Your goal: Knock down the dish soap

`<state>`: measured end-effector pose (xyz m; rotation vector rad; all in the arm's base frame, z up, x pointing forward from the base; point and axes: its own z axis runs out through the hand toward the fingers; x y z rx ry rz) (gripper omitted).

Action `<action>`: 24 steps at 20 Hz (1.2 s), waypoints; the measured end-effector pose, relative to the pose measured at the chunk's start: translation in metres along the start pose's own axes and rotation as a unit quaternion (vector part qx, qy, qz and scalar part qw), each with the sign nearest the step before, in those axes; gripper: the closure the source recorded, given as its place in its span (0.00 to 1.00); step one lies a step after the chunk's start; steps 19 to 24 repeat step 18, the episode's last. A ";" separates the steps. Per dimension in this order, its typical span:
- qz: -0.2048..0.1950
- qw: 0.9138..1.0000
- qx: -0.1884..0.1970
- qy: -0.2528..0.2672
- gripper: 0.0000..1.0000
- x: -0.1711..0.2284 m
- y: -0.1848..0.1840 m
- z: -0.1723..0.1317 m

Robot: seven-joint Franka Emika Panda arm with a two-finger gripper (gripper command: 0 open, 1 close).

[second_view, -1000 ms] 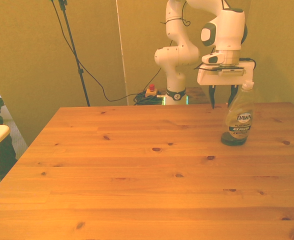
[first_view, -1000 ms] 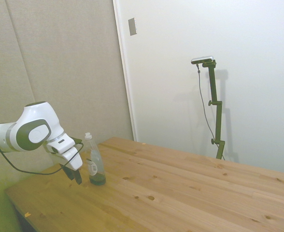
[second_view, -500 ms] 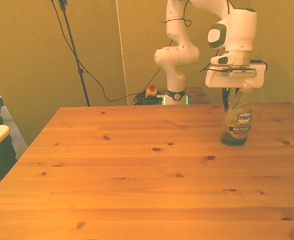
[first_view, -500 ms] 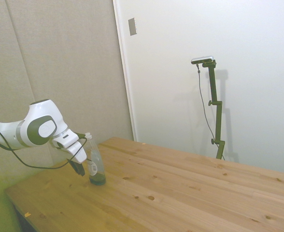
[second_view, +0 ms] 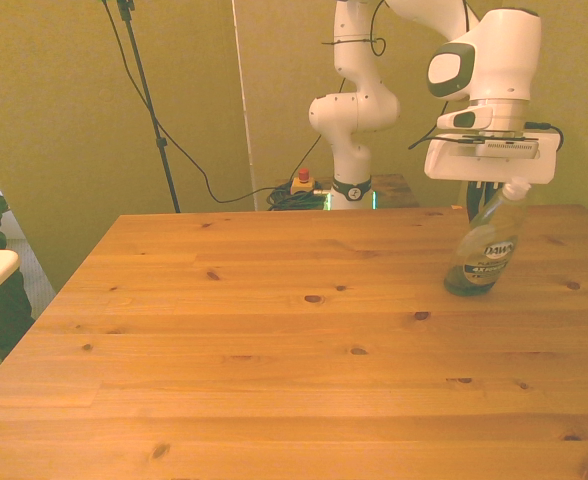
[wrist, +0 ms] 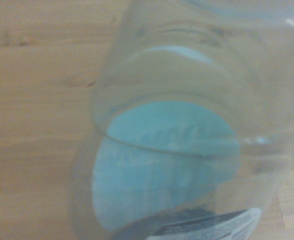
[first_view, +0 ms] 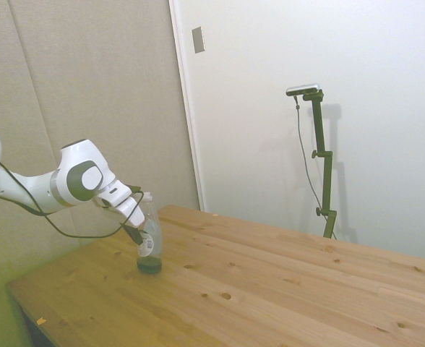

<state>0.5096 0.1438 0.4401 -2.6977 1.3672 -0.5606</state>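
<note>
Dish soap, a slim clear plastic bottle (second_view: pixel 486 252) with white cap, white label and green liquid at its bottom, leans tilted with its neck against the white arm's pincer (second_view: pixel 489 195); the pincer is clenched. Base rests on the wooden surface (second_view: pixel 274 330) near the front view's right.

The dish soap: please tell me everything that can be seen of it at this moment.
The dish soap is a slim clear plastic bottle with a white cap, a printed label and green liquid at its bottom. It stands on the wooden table near the front view's right, tilted with its cap toward that side, its base still down. The gripper is against its upper part. The wrist view shows it blurred, from close by.
</note>
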 end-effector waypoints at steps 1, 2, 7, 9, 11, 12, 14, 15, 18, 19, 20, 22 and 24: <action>0.005 1.000 0.001 0.002 1.00 0.007 -0.005 0.003; 0.008 1.000 0.002 0.006 1.00 0.014 -0.011 0.006; 0.016 1.000 0.015 0.003 1.00 0.036 -0.046 0.027; 0.014 1.000 0.019 0.006 1.00 0.043 -0.060 0.035; 0.016 1.000 0.023 0.010 1.00 0.048 -0.074 0.040; 0.016 0.999 0.026 0.010 1.00 0.051 -0.080 0.043; 0.019 0.999 0.030 0.013 1.00 0.057 -0.092 0.048; 0.022 0.999 0.031 0.015 1.00 0.060 -0.097 0.050; 0.037 0.998 0.036 0.023 1.00 0.072 -0.107 0.053; 0.037 0.998 0.036 0.023 1.00 0.072 -0.107 0.053; 0.037 0.998 0.036 0.023 1.00 0.072 -0.107 0.053; 0.037 0.998 0.036 0.023 1.00 0.072 -0.107 0.053; 0.037 0.998 0.036 0.023 1.00 0.072 -0.107 0.053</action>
